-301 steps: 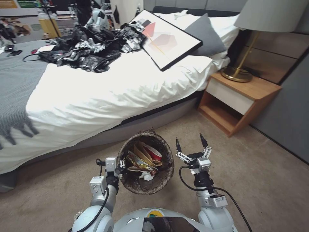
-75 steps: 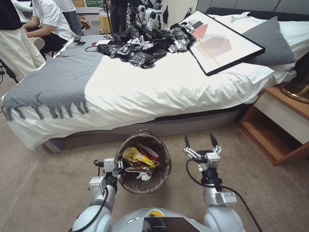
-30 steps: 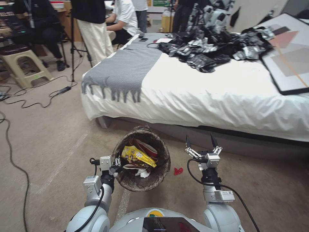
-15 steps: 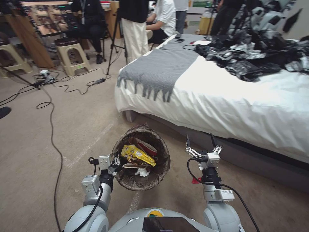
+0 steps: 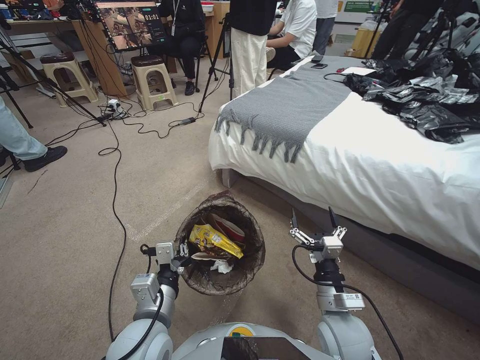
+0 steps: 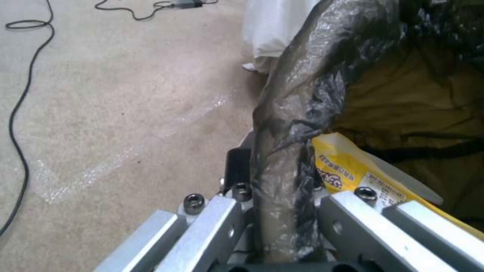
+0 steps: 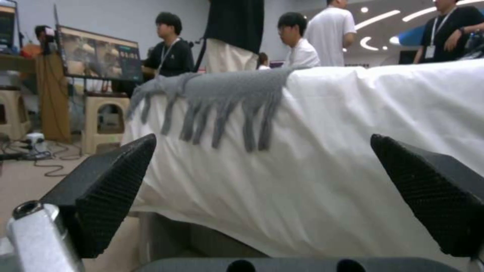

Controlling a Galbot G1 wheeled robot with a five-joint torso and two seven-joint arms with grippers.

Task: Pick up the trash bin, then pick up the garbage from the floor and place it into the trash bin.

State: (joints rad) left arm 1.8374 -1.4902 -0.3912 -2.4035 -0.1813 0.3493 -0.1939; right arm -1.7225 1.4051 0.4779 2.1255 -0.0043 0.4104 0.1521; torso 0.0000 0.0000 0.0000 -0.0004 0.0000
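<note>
In the head view the trash bin (image 5: 247, 260), round with a dark liner bag over its rim, hangs above the carpet in front of me. My left gripper (image 5: 182, 250) is shut on its near-left rim. The left wrist view shows the liner-covered rim (image 6: 302, 94) pinched by that gripper (image 6: 275, 170). Garbage lies inside: a yellow snack wrapper (image 5: 215, 240) (image 6: 348, 170), a red-and-white cup (image 5: 231, 228) and a white tissue (image 5: 220, 266). My right gripper (image 5: 312, 220) (image 7: 272, 177) stands open and empty, right of the bin, facing the bed's side.
The bed (image 5: 380, 165) with a grey fringed throw (image 5: 295, 110) and a heap of black-and-silver bags (image 5: 430, 100) fills the right. Black cables (image 5: 117, 200) run across the carpet on the left. Stools (image 5: 152, 80), a tripod and people stand at the back.
The camera has swung left, so the bed has slid to the right of the picture and the cabled floor has come in. My left arm and the bin keep nearly the same pose; my right gripper has shifted a little.
</note>
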